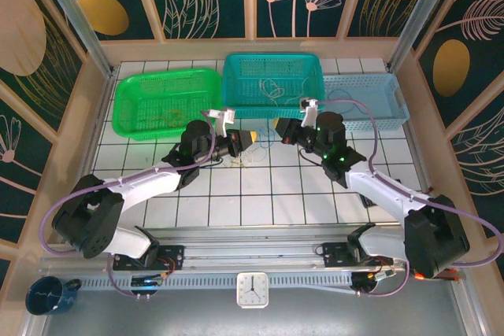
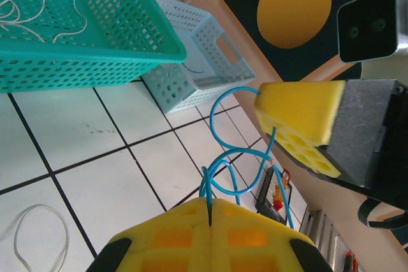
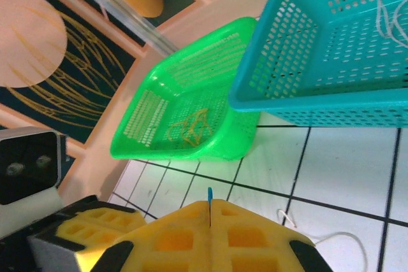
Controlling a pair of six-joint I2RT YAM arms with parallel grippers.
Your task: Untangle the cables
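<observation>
Spanning sideways, the blue cable joins left gripper and right gripper.

Teal basket glossy plastic; tiles smooth; gripper pads seemingly foam.

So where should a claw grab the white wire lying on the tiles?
Probably on the rounded bend of the white wire, coming straight down from above. It lies flat on the tiles, so a sideways claw would likely slide past it. A claw set across the bend, one tip inside the loop and one outside, could pinch it.
</observation>
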